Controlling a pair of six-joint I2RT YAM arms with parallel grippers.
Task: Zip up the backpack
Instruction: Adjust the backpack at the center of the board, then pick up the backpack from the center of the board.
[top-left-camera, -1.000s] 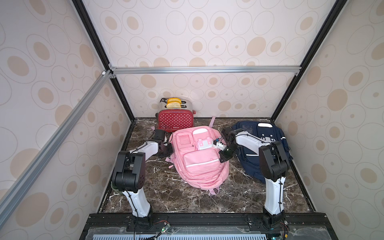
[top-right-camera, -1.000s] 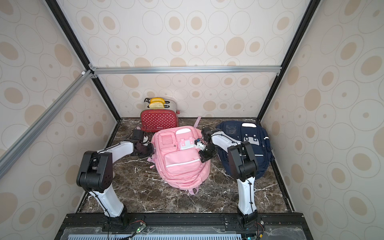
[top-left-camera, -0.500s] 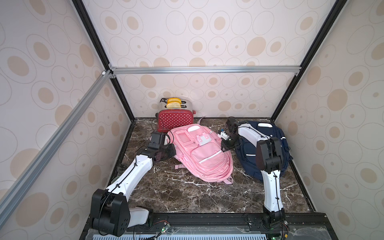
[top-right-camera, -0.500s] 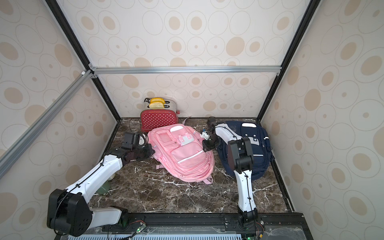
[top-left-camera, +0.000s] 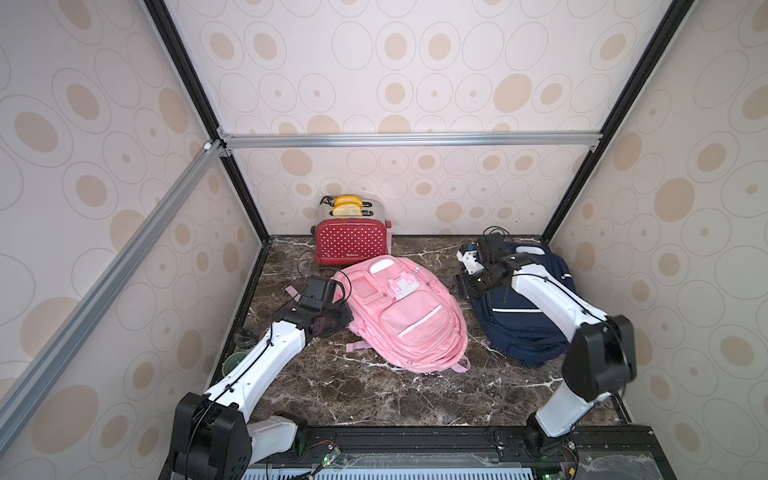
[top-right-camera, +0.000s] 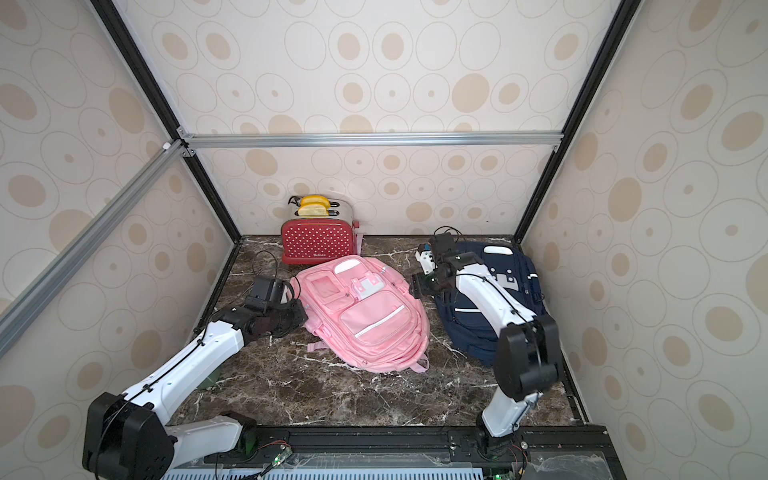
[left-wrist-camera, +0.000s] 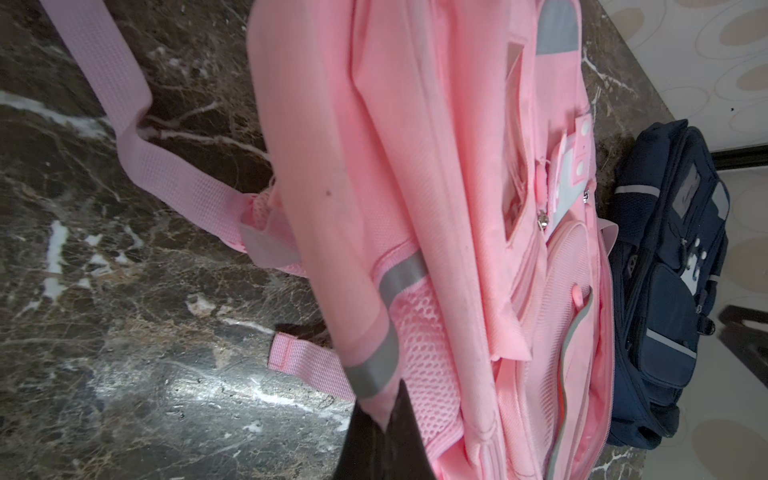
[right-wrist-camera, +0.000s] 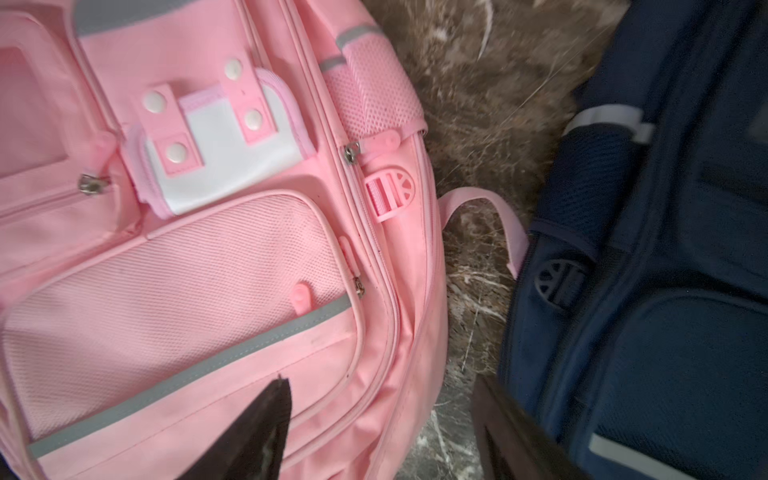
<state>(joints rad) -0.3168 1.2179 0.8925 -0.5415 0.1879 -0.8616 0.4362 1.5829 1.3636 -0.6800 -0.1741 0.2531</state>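
Pink backpack (top-left-camera: 405, 316) flat | left pincer (left-wrist-camera: 384, 419) clamped on its side; right pincer (right-wrist-camera: 381, 384) apart

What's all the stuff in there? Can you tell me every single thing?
pink fabric backpack: one, pink, lying flat mid-table in front of the toaster
navy blue fabric backpack: one, dark blue, lying beside the pink one, on the right arm's side
red white-dotted metal toaster: one, red, by the back wall
yellow toast slices: two, yellow, in the toaster's slots
green round thing: one, green, at the table's left edge, partly hidden
dark marble tabletop: one, dark brown with white veins, under everything
left gripper: one, black, shut on the pink backpack's side
right gripper: one, black, open and empty, between the backpacks
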